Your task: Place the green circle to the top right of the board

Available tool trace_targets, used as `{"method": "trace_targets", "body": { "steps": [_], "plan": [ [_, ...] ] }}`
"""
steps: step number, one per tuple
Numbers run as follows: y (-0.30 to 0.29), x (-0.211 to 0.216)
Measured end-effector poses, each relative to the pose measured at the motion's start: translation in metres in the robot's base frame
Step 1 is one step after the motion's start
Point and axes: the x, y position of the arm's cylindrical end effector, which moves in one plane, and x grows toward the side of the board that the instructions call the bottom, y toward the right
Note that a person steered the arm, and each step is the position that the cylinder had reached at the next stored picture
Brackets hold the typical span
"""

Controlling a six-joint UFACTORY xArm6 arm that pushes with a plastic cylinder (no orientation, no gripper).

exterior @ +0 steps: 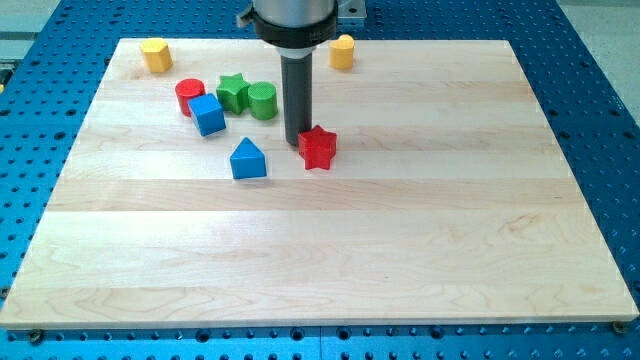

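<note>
The green circle (pixel 263 100) stands in the board's upper left area, touching the green star (pixel 233 92) on its left. My tip (pixel 296 142) rests on the board just right of and below the green circle, a short gap apart. The tip sits against the left side of the red star (pixel 318 147).
A red cylinder (pixel 189 95) and a blue cube (pixel 208 114) lie left of the green star. A blue triangle (pixel 248 159) lies below them. A yellow block (pixel 155 54) sits at the top left corner. Another yellow block (pixel 342 51) sits at the top edge. The wooden board (pixel 400 220) lies on a blue perforated table.
</note>
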Motion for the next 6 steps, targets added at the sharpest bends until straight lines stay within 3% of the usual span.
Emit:
{"method": "trace_targets", "body": {
  "steps": [2, 3, 5, 6],
  "plan": [
    [-0.086, 0.065],
    [-0.122, 0.041],
    [-0.088, -0.035],
    [-0.023, -0.054]
  ]
}}
